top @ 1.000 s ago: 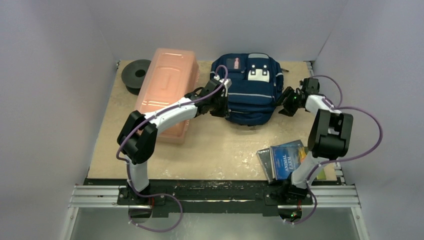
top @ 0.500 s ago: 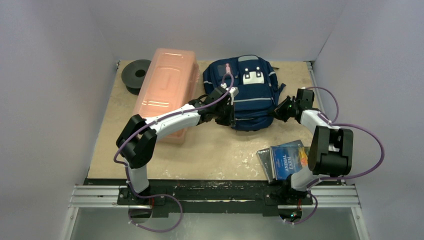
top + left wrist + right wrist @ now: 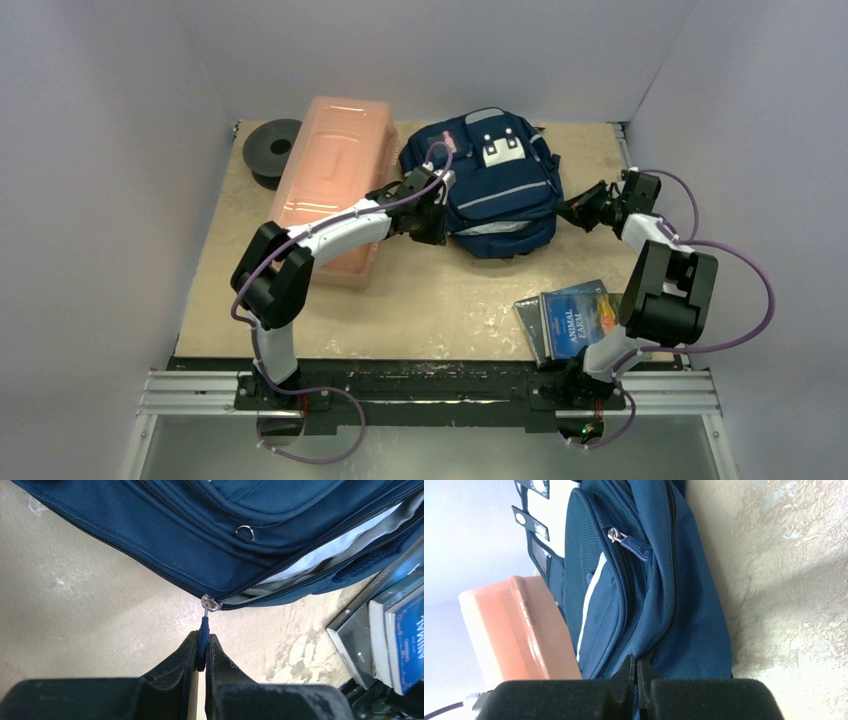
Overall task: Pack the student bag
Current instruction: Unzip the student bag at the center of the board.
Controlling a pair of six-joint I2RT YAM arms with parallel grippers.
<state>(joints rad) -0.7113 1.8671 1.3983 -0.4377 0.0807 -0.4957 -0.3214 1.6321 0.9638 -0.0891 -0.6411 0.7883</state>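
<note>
The student bag (image 3: 497, 180), navy with light grey stripes, lies at the back middle of the table. Its main zip is partly open, with pale lining showing (image 3: 320, 555). My left gripper (image 3: 432, 207) is at the bag's near-left corner, shut on the blue zipper pull (image 3: 203, 630). The fingers (image 3: 201, 655) pinch the pull just below the metal slider. My right gripper (image 3: 580, 212) is at the bag's right side. It is shut, its tips (image 3: 635, 666) pinching the navy fabric beside a zip seam. Another zipper pull (image 3: 636, 546) hangs free on a front pocket.
A long pink translucent box (image 3: 335, 180) lies left of the bag, under my left arm. A black spool (image 3: 272, 148) sits at the back left corner. A stack of books (image 3: 575, 318) lies near the right arm's base, and its edge shows in the left wrist view (image 3: 395, 630).
My right gripper has closed on the bag's right side and risen a little. The bag has turned and shifted, and my left gripper has moved left with the zipper pull.
</note>
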